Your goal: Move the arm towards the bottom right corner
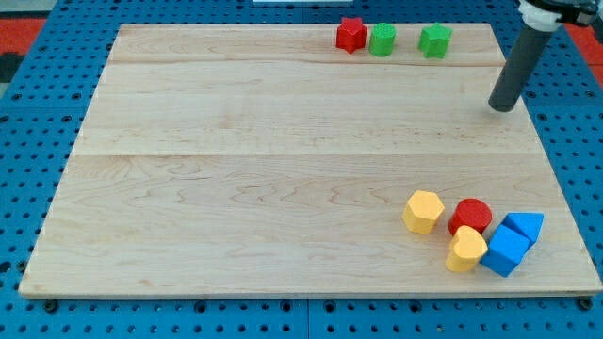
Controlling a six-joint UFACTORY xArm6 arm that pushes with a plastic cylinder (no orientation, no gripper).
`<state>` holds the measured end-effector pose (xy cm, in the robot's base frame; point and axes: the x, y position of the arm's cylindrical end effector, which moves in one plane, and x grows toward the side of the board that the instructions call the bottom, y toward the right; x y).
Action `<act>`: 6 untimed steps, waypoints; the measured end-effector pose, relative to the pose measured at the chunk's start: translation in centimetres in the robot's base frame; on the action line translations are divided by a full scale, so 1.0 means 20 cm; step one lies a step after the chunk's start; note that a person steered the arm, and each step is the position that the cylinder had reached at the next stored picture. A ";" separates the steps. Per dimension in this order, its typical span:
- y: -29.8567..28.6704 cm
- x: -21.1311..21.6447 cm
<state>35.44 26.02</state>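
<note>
You have no pincer here, only my tip (502,107) moving near the table's (236,188) right edge, well above the bottom-right cluster, probably clear of the blue cube (505,251) so nothing gets nudged.

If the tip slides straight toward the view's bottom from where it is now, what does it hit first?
Probably the blue triangular block, the nearest of the bottom-right cluster below my tip. The board between them looks bare. The blue cube sits just past it. Exact alignment is uncertain from one view.
</note>
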 end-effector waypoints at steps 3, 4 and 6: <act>0.09 -0.25; 0.07 0.08; 0.20 0.68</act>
